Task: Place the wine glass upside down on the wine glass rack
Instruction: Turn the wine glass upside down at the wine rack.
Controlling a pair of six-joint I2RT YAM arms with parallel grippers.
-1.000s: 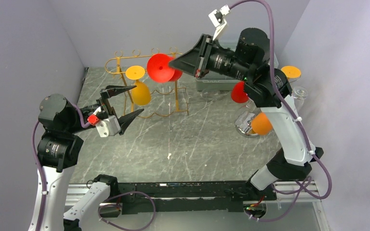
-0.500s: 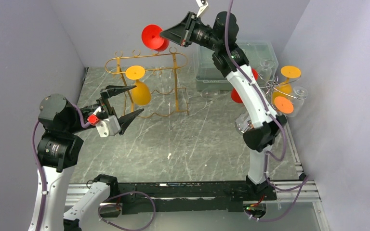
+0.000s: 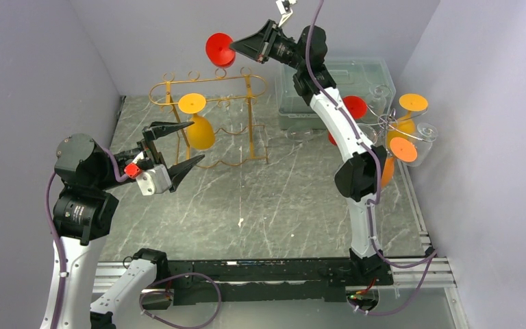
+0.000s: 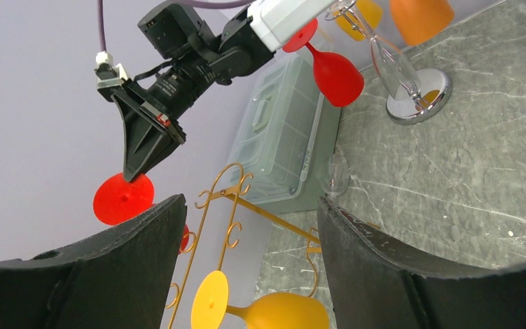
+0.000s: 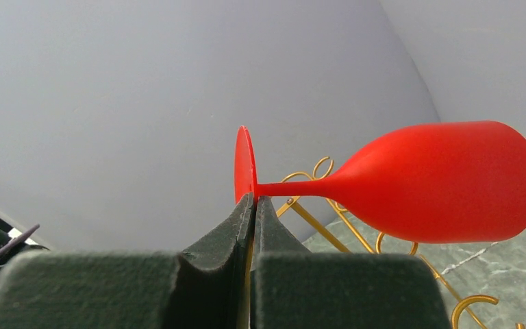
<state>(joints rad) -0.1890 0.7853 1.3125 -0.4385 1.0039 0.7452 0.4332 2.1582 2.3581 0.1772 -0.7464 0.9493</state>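
Seen from overhead, my right pincer [image 3: 233, 46] is raised high at about 12 o'clock over the desk [image 3: 281, 199]. It is clenched on the red wine glass [image 3: 219, 49]. The right wrist camera shows how: both fingers are pressed together on the lower edge of the glass's flat round foot, beside the stem. From there the stem and bowl stick out sideways toward 3 o'clock in that camera's view.

I judge that the foot is the part gripped because the rack holds glasses by the foot. That leaves the bowl free to hang mouth down once the foot is slid between the rails.

The glass is in the air, touching nothing but the pincer. In the overhead view it sits at 9 o'clock from the pincer's tips, above the far top rail of the gold wire rack [image 3: 250, 103] and not yet in a slot. A yellow glass [image 3: 202, 130] already hangs bowl-down at the rack's left end.

My left pincer [image 3: 198, 141] hangs released and empty at 9 o'clock, just near of the rack with its fingers spread wide.
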